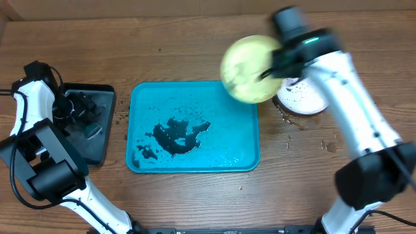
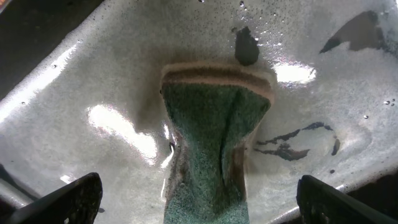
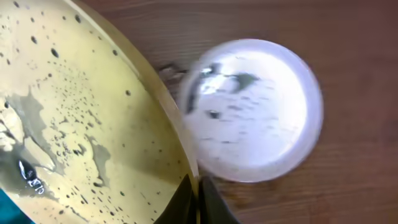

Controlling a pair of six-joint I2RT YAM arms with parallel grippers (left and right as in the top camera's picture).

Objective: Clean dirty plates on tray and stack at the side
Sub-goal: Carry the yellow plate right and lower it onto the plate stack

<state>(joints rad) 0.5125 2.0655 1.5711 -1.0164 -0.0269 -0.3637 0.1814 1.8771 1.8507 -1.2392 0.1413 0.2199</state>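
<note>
Even light — motion blur (wet glare)

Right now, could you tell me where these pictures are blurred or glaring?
Overhead: the right hand and yellow plate are motion-smeared, the tray sharp. Left wrist: bright glare patches on the wet surface beside the sponge. Right wrist: the white plate is blurred.

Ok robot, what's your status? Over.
Right pincer shut on yellow-green plate. Left pincer open at sponge. White plate on table. Nothing blocking.
</note>
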